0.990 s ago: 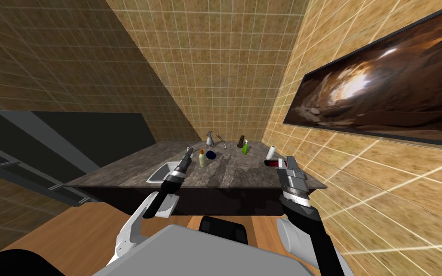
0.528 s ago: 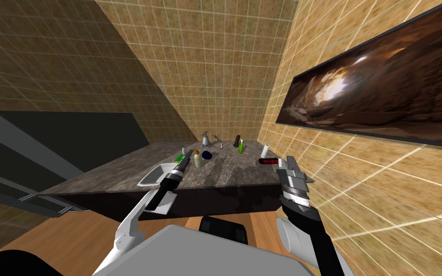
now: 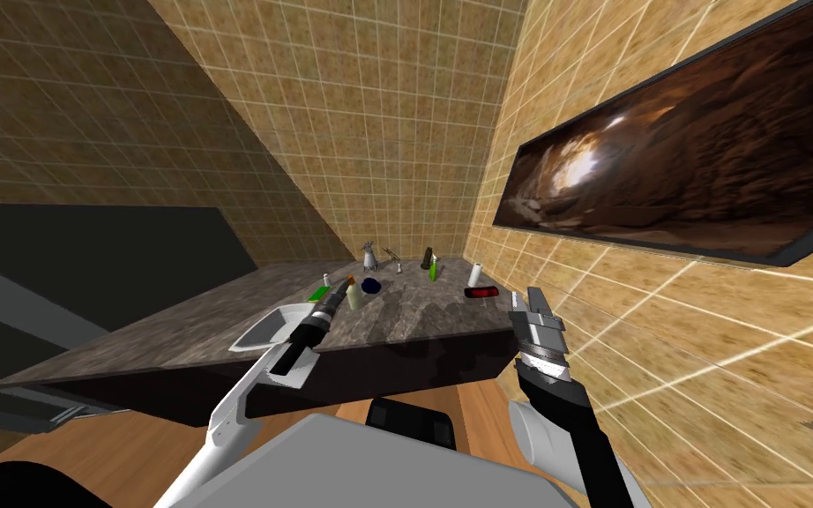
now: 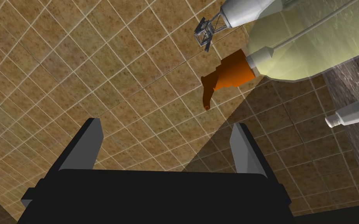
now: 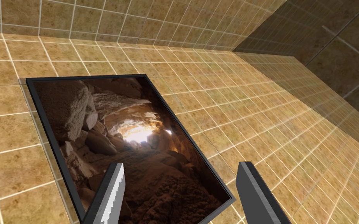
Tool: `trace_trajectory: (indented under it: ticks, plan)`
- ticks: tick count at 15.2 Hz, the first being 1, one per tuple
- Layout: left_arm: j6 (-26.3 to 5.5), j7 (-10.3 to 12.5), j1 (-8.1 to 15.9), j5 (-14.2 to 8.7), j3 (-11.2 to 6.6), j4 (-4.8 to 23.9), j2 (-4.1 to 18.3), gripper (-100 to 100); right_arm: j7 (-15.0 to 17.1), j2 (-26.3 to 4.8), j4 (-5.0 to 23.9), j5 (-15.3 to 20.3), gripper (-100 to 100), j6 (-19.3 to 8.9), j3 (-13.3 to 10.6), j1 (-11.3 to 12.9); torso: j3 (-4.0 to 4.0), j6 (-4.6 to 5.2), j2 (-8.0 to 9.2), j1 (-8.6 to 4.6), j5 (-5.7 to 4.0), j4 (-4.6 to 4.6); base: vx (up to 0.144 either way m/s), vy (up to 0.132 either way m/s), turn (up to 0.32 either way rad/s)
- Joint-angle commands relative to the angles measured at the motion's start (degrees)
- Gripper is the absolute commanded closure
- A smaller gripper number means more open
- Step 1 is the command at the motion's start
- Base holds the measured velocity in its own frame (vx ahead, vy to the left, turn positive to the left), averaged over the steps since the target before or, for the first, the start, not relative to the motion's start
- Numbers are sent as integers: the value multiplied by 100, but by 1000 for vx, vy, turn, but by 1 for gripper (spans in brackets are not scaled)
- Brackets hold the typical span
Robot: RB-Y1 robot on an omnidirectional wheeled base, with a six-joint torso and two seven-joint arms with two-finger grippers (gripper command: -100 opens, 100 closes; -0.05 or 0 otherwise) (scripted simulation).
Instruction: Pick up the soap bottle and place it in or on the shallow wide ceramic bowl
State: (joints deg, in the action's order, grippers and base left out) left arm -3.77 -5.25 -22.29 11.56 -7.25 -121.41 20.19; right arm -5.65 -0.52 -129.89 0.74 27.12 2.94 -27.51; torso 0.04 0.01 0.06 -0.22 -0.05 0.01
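With our left gripper [image 4: 166,124] spread empty and the soap bottle [image 4: 311,42] off beyond one fingertip, pushing straight ahead could clip and topple it.

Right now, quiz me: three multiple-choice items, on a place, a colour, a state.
1. Where does the soap bottle stand? A) on the countertop beside the dark blue bowl B) in the sink C) on the floor
2. What colour is its pump top? A) green B) orange C) white
3. How are the left gripper's fingers? A) shut on the bottle B) open, holding nothing C) shut, empty
Answers: A, the head view shows it there; B, the left wrist view shows orange; B, they stand apart, the bottle beyond them.
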Motion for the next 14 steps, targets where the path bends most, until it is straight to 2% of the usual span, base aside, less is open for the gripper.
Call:
trace_trajectory:
  ticks: [1, 4, 6, 11, 12, 13, 14]
  plan:
    - [-286, -50, 84, 80, -81, 102, 126, -100, 0, 0, 0, 0, 0, 0, 0, 0, 0, 0, 0, 0, 0, 0, 0, -57, -96]
    - [-488, -83, 122, 135, -145, 194, 218, -100, 0, 0, 0, 0, 0, 0, 0, 0, -1, 1, -2, -2, 0, -1, 0, -55, -100]
    - [-821, -148, 199, 245, -273, 378, 407, -100, 0, 0, 0, 0, 0, 0, 0, 0, -1, 1, -1, -1, 0, 0, -6, -63, -110]
    - [-1179, -212, 274, 350, -397, 561, 601, -100, 0, 0, 0, 0, 0, 0, 0, 0, -3, 2, -5, -2, -1, -1, 4, -59, -99]
    - [-1343, -242, 310, 401, -457, 650, 699, -100, 0, 0, 0, 0, 0, 0, 0, 0, -3, 0, -4, 0, 0, -1, 6, -51, -92]
    - [-1343, -242, 310, 401, -457, 650, 699, -100, 0, 0, 0, 0, 0, 0, 0, 0, -3, 1, -4, 1, 0, -1, 6, -45, -74]
    - [-1501, -272, 346, 450, -515, 738, 796, -100, 0, 0, 0, 0, 0, 0, 0, 0, -3, 0, -4, 2, 0, -1, 8, -46, -101]
